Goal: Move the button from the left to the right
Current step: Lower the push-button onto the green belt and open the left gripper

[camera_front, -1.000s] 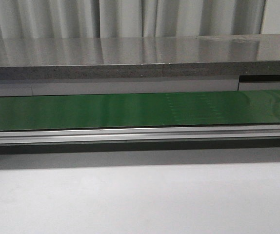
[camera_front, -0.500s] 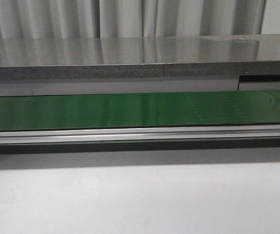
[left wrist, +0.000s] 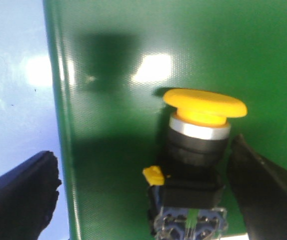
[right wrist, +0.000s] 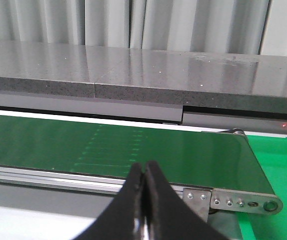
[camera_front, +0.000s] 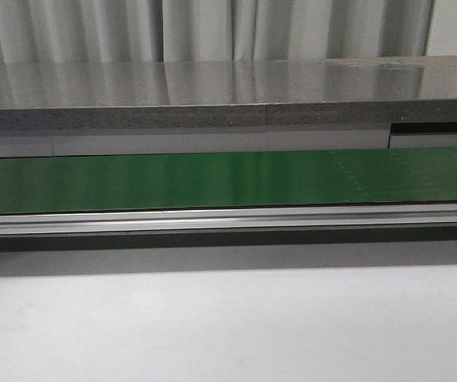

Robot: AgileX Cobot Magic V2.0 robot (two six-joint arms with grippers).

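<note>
The front view is evenly and rather dimly lit, with soft pale sheen running across the green belt (camera_front: 212, 181) and streaky reflections on the grey shelf (camera_front: 212, 83) behind it, while the white desk (camera_front: 228, 326) in the foreground looks flat and slightly grainy. In the left wrist view two bright glare spots sit on the belt beside a blurred dark shadow patch, the button (left wrist: 196, 150) is fairly sharp, and the dark fingers (left wrist: 18, 197) at the edges are soft and out of focus. The right wrist view is brighter and clearer, with the near end effector (right wrist: 144, 200) blurred.
</note>
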